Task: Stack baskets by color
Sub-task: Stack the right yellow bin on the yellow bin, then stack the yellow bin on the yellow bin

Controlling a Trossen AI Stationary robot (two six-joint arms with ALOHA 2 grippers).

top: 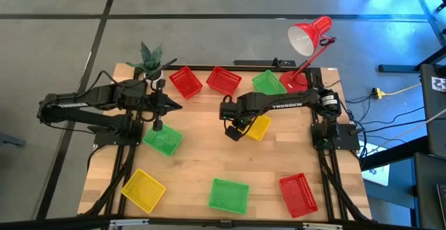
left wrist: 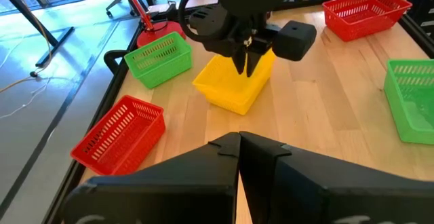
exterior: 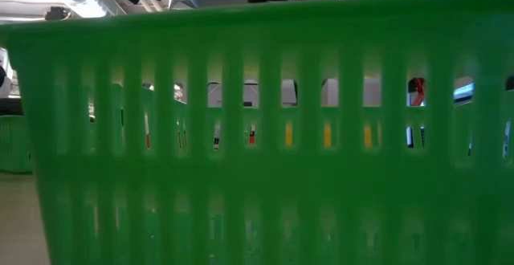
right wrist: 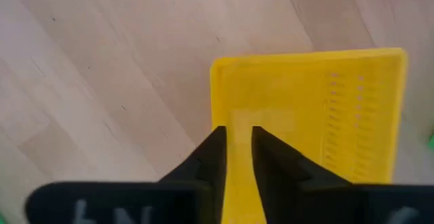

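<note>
Wooden tabletop (top: 209,162) is carrying the scattered baskets, with a potted plant (top: 150,58) and a red lamp (top: 307,36) at its far edge. Beginning at the left, the left gripper (top: 175,105) is being held closed and empty, a green basket (top: 163,140) lying just beside and below it. Further right, the right gripper (right wrist: 235,149) is being kept over the near rim of a yellow basket (right wrist: 312,115), its fingers (right wrist: 211,155) standing slightly apart astride that wall; whether the rim is actually being touched is unclear. Beyond it, two red baskets (top: 185,81) and another green one (top: 267,82) are lying.
</note>
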